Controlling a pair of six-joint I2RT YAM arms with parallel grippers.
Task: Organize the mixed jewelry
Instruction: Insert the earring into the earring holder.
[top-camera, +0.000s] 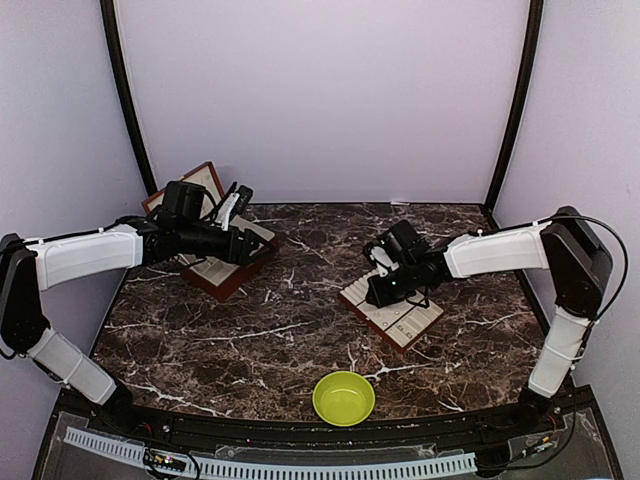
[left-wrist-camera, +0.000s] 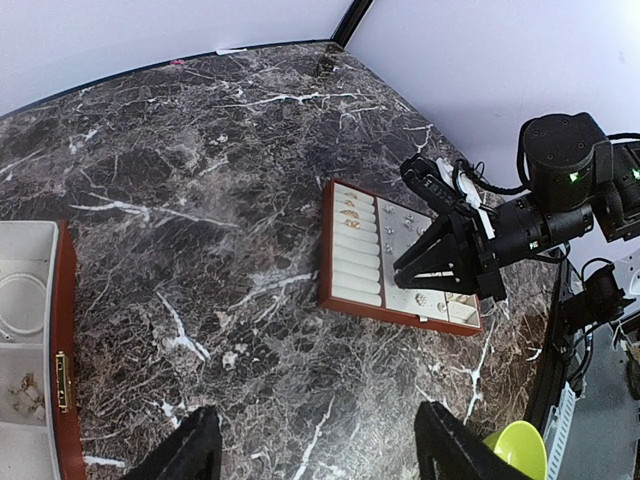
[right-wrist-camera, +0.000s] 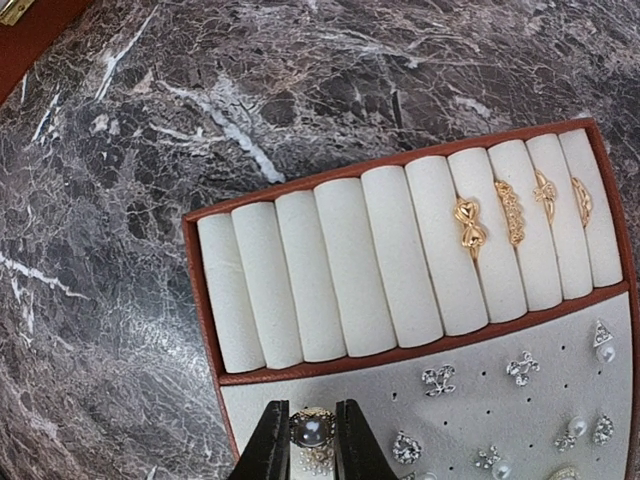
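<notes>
Because the right gripper (right-wrist-camera: 305, 445) is closed on a pearl stud (right-wrist-camera: 312, 428), the coming move is judged to turn on what lies straight below the fingertips. The pearl stud is pinched between the two pads with its pearl face toward the wrist camera. It is a round piece, so no long axis is offered. It is held over the near-left end of the stud pad (right-wrist-camera: 480, 400) of the jewelry tray (right-wrist-camera: 205, 300), close to the tray's left rim. Whether it already touches the pad cannot be told, since the fingertips sit at the picture's bottom edge.

To the gripper's right, other studs (right-wrist-camera: 438, 380) are pinned along the pad, the nearest only just beside the fingers. Beyond the fingertips the cream rolls (right-wrist-camera: 340, 265) run lengthwise away from them, with gold rings (right-wrist-camera: 470, 228) tucked in toward the right.

The left gripper (left-wrist-camera: 320, 445) is held wide open and empty, well apart from the tray. To its left lies the hinged box (left-wrist-camera: 62, 340), where a wire hoop (left-wrist-camera: 20, 305) and small pieces (left-wrist-camera: 25, 395) are seen. The green bowl (top-camera: 320, 395) lies well clear.
</notes>
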